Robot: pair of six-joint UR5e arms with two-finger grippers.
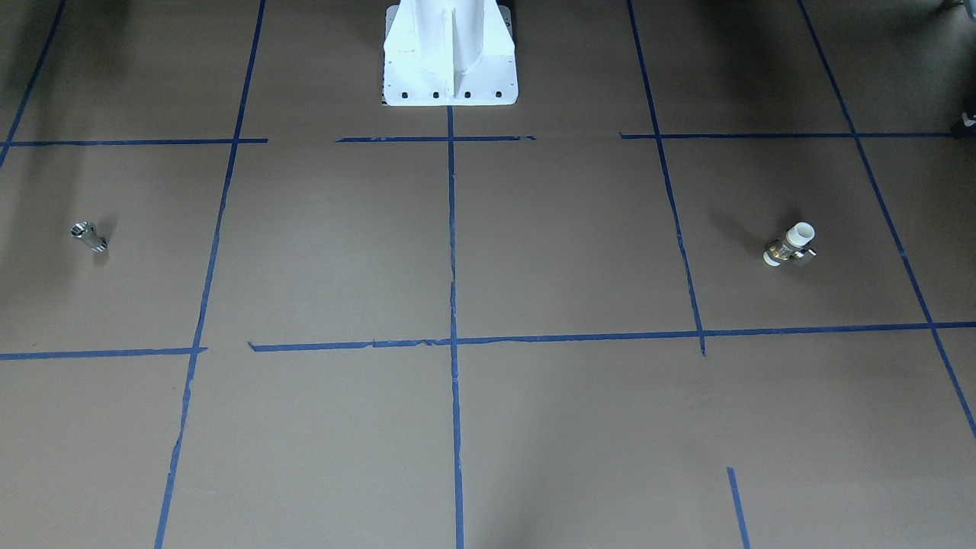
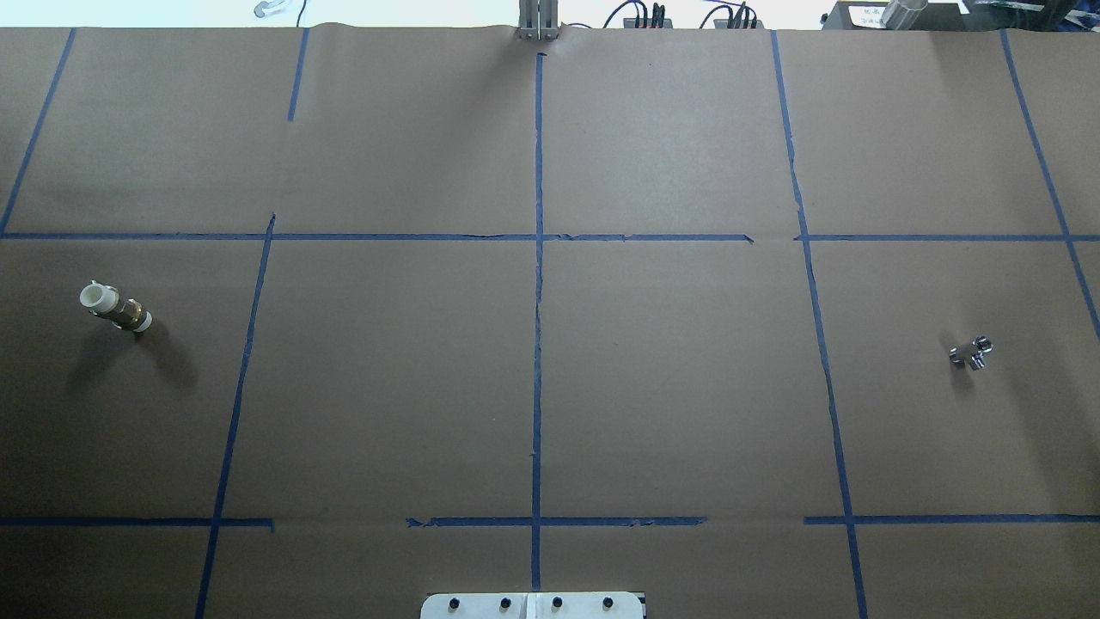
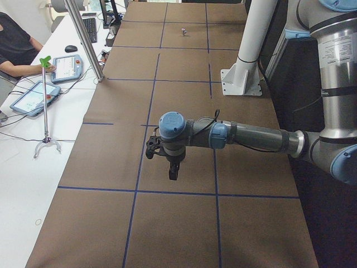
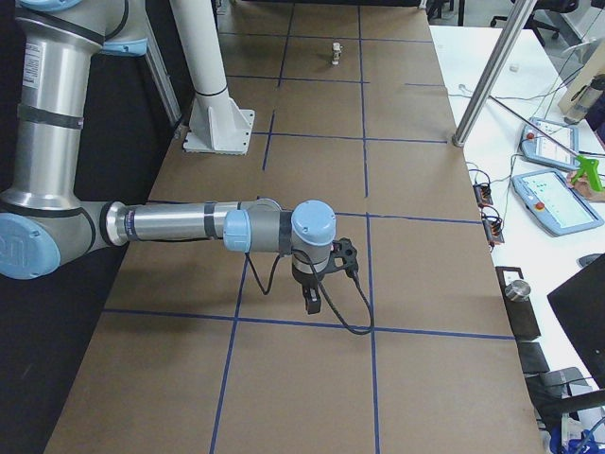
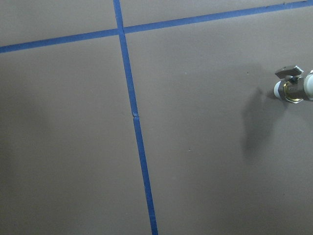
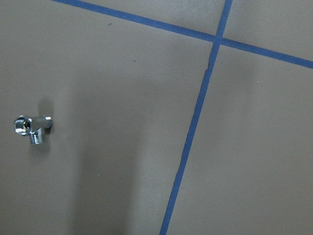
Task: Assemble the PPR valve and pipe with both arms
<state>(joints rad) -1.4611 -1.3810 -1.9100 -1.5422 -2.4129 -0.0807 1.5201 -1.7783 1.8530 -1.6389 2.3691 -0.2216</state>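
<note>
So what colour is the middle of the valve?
The valve has a brass middle; left wrist view shows it best.

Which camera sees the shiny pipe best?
The right wrist view: the pipe looks biggest and sharpest there. Front and overhead views show it tiny; the left side view, a far speck. I can't spot it elsewhere.

Even overhead light, soft shadows beside PPR valve [image 2: 116,308]; corners perhaps dimmer.
</note>
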